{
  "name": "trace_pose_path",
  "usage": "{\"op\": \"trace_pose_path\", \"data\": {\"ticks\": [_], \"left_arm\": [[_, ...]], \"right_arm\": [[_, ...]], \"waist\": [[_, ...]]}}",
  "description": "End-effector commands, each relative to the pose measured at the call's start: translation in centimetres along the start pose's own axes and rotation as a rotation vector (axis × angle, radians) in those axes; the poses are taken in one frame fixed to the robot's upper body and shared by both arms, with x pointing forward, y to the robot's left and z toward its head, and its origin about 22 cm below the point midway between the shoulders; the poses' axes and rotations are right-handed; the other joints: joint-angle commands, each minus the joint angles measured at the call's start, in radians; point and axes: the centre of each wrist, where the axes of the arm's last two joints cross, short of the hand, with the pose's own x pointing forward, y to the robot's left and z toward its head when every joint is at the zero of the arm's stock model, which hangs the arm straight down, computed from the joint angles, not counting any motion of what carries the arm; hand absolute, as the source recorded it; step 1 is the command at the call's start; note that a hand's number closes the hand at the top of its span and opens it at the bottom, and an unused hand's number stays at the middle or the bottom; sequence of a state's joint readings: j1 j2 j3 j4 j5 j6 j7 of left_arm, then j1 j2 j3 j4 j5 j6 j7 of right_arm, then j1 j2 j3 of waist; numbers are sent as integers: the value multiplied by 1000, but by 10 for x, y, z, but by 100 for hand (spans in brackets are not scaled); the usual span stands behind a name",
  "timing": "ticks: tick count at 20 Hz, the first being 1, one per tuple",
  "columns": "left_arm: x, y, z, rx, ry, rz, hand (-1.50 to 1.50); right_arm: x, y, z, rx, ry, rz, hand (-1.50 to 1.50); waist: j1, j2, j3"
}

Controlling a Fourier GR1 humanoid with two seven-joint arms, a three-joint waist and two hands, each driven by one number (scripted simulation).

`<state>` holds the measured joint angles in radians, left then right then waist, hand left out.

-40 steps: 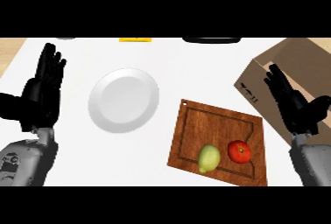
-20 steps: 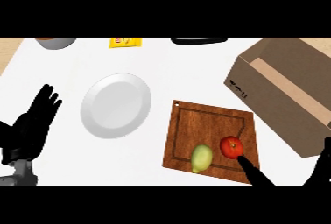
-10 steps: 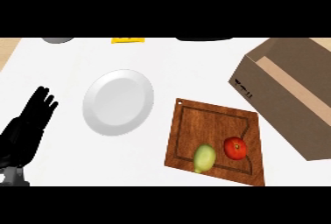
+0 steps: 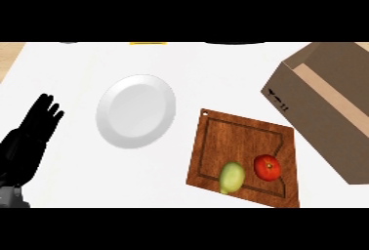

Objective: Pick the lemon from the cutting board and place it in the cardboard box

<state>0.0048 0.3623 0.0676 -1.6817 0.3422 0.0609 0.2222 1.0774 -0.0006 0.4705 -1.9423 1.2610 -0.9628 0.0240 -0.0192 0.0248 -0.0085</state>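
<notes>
The lemon [image 4: 232,177], a pale yellow-green, lies on the cutting board [image 4: 238,134] in the lower right of the frame, near the board's lower edge and across the groove that runs round its face. Just to the right of it, close but with a thin gap between them, sits a red tomato [image 4: 267,167] with its stalk end facing up. The board is dark wood and set at a slant, with one corner (the one with a small hole) pointing toward the middle of the frame. To the right and above the board, the cardboard box [image 4: 328,102] fills the right edge; it is turned at an angle, has a lighter strip running along its upper face and small black marks on its side, and from here it cannot be told whether it is open. Left of the board, apart from it, a white plate [image 4: 137,116] rests on the white counter [image 4: 216,73]. At the far left edge, the left hand [image 4: 29,139] rests with its fingers straight and slightly spread, holding nothing, well away from the lemon.
</notes>
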Motion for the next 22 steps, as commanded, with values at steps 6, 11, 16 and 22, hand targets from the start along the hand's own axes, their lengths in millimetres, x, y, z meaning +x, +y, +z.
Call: {"op": "trace_pose_path", "data": {"ticks": [6, 11, 16, 22], "left_arm": [[-11, -1, 1, -9, 4, 8, 0], [0, 8, -5, -8, 17, 2, 0], [-8, 8, -10, -20, 35, 7, 0], [-7, 8, -3, -17, 31, -11, 0]], "right_arm": [[40, -4, 3, 109, 120, 77, -150], [74, -10, -18, 107, 138, 132, -150], [112, 7, -31, 98, 127, 167, -150], [145, 38, -31, 59, 94, 183, -150]], "waist": [[10, -3, 2], [13, -9, 4], [16, -15, 6], [21, -23, 8]]}}
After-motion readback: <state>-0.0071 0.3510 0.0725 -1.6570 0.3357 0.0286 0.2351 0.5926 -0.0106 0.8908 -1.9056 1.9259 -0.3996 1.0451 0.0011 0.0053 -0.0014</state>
